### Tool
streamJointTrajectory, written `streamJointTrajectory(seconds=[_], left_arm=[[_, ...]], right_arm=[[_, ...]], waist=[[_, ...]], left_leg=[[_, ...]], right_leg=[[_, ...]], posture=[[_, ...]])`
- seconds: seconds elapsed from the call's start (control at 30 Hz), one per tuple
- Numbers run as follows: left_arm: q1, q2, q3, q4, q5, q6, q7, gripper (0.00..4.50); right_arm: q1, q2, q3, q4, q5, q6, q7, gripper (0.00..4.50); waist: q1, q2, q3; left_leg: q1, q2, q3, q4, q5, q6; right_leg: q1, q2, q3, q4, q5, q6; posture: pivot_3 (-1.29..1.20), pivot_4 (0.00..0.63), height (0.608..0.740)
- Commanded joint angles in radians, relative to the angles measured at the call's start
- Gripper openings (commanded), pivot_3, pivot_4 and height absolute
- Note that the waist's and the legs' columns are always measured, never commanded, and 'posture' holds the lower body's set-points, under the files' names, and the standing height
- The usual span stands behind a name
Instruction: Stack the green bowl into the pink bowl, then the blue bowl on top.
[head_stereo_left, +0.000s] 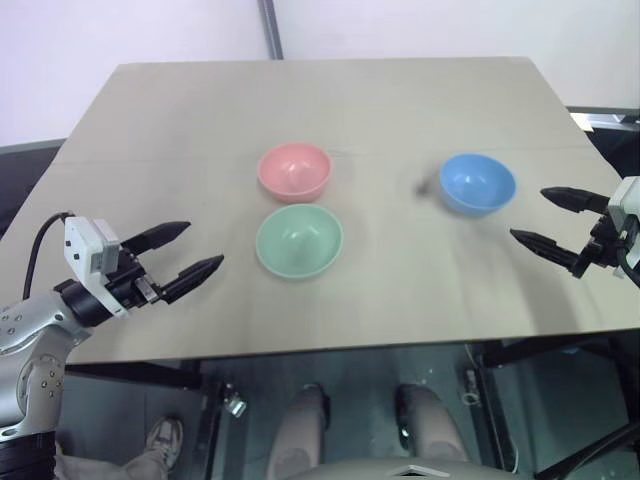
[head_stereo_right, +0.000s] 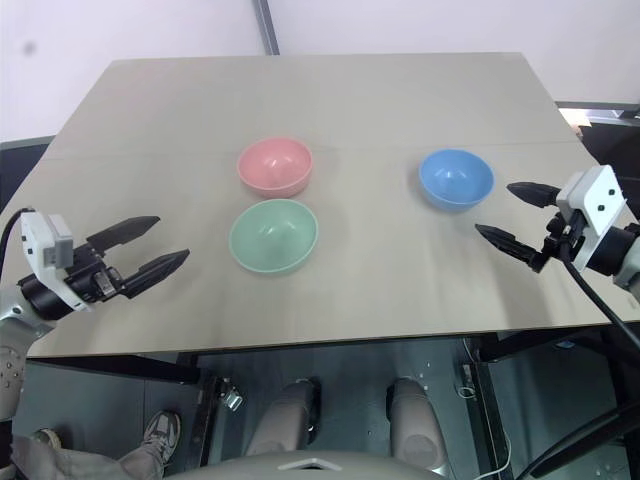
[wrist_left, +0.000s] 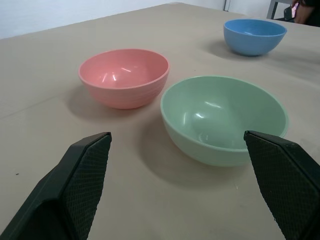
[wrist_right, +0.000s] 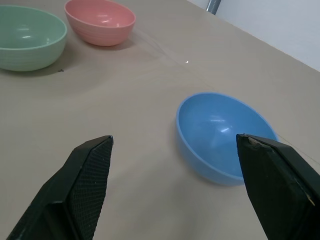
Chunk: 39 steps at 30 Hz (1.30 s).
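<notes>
The green bowl (head_stereo_left: 299, 240) stands upright and empty near the table's middle, with the pink bowl (head_stereo_left: 294, 171) just behind it, the two apart by a small gap. Off to the right stands the blue bowl (head_stereo_left: 477, 183), also empty. My left gripper (head_stereo_left: 198, 250) hovers open to the left of the green bowl, aimed at it, nothing between its fingers. My right gripper (head_stereo_left: 545, 219) is open just right of the blue bowl, empty too. In the left wrist view the green bowl (wrist_left: 224, 119) lies ahead of the fingers; in the right wrist view the blue bowl (wrist_right: 225, 136) does.
All three bowls rest on a beige table (head_stereo_left: 330, 100) whose near edge runs just below both grippers. A wall and a grey post (head_stereo_left: 270, 28) stand behind the far edge. A person's shoe (head_stereo_left: 165, 440) shows on the floor under the table's left side.
</notes>
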Motion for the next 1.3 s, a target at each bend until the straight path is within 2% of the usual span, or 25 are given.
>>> streamJointTrajectory(seconds=[0.03,0.3,0.43,0.57,0.6,0.73,0.87,1.0,1.13,1.2,1.3], left_arm=[[-0.024,0.020,0.016,-0.018,-0.012,0.007,-0.008,4.49],[-0.074,0.019,-0.001,-0.014,0.007,0.025,0.005,4.49],[-0.123,0.052,-0.061,-0.006,0.194,-0.034,0.114,4.49],[-0.227,0.179,-0.186,0.050,0.386,-0.069,0.115,4.49],[-0.288,0.233,-0.255,0.093,0.462,-0.141,0.073,4.49],[-0.567,0.296,-0.473,0.308,0.689,-0.326,0.038,4.49],[-0.873,0.250,-0.695,0.568,0.937,-0.567,0.026,4.49],[-1.088,0.150,-0.842,0.791,1.084,-0.747,0.038,4.49],[-1.243,0.043,-0.974,1.002,1.239,-0.898,0.113,4.49],[-1.287,0.013,-1.022,1.077,1.296,-0.964,0.147,3.96],[-1.335,-0.014,-1.056,1.163,1.335,-1.021,0.177,2.80]], right_arm=[[-0.014,-0.007,-0.010,-0.027,0.003,-0.007,-0.013,4.29],[-0.072,0.012,0.052,-0.028,-0.004,-0.011,-0.042,4.29],[-0.113,0.029,0.095,-0.032,-0.004,-0.004,-0.052,4.29],[-0.173,0.062,0.160,-0.062,0.005,0.017,-0.071,4.29],[-0.191,0.076,0.182,-0.076,0.012,0.028,-0.076,4.29],[-0.232,0.129,0.258,-0.124,-0.007,0.047,-0.111,4.29],[-0.241,0.178,0.294,-0.182,-0.008,0.074,-0.168,4.29],[-0.219,0.190,0.295,-0.219,-0.018,0.086,-0.199,4.29],[-0.167,0.188,0.273,-0.268,-0.020,0.093,-0.232,4.29],[-0.142,0.185,0.258,-0.291,-0.020,0.096,-0.248,4.50],[-0.112,0.180,0.237,-0.319,-0.019,0.103,-0.268,4.50]], waist=[[0.000,0.000,0.000],[-0.001,0.000,0.000],[0.000,0.000,0.000],[0.001,-0.001,0.000],[0.001,0.000,0.000],[0.005,0.000,0.000],[0.008,0.000,0.001],[0.010,-0.001,0.001],[0.018,-0.001,0.001],[0.018,-0.002,0.001],[0.008,-0.002,0.001]], left_leg=[[0.000,0.000,0.000,0.000,0.000,0.000],[0.000,0.000,0.000,0.000,0.000,0.000],[0.000,0.000,0.000,0.000,0.000,0.000],[0.000,0.000,0.000,0.000,0.000,0.000],[0.000,0.000,0.000,0.000,0.000,0.000],[-0.001,0.000,0.000,0.000,0.000,0.000],[-0.002,0.000,0.000,-0.001,0.000,0.000],[-0.003,0.000,0.000,-0.001,0.000,0.000],[-0.004,0.000,0.000,-0.001,0.000,0.000],[-0.004,0.000,0.000,-0.001,0.000,0.000],[-0.003,0.000,0.000,-0.001,0.000,0.000]], right_leg=[[0.000,0.000,0.000,0.000,0.000,0.000],[0.000,0.000,0.000,0.000,0.001,-0.002],[0.000,0.000,0.000,0.000,0.001,-0.001],[0.000,0.001,0.000,0.000,0.001,-0.001],[0.000,0.001,0.000,0.000,0.001,-0.001],[-0.001,0.002,0.000,0.001,0.000,0.000],[-0.001,0.002,0.000,0.000,0.004,0.002],[-0.001,0.002,0.000,-0.001,0.004,0.002],[-0.002,0.002,0.000,-0.001,0.003,0.003],[-0.002,0.002,0.000,-0.001,0.003,0.003],[-0.002,0.002,0.000,0.000,0.003,0.003]], posture=[[0.00,0.150,0.740],[0.00,0.150,0.740],[0.00,0.150,0.740],[0.00,0.150,0.740],[0.00,0.150,0.740],[0.00,0.150,0.740],[0.00,0.150,0.740],[0.00,0.150,0.740],[0.00,0.150,0.740],[0.00,0.150,0.740],[0.00,0.150,0.740]])
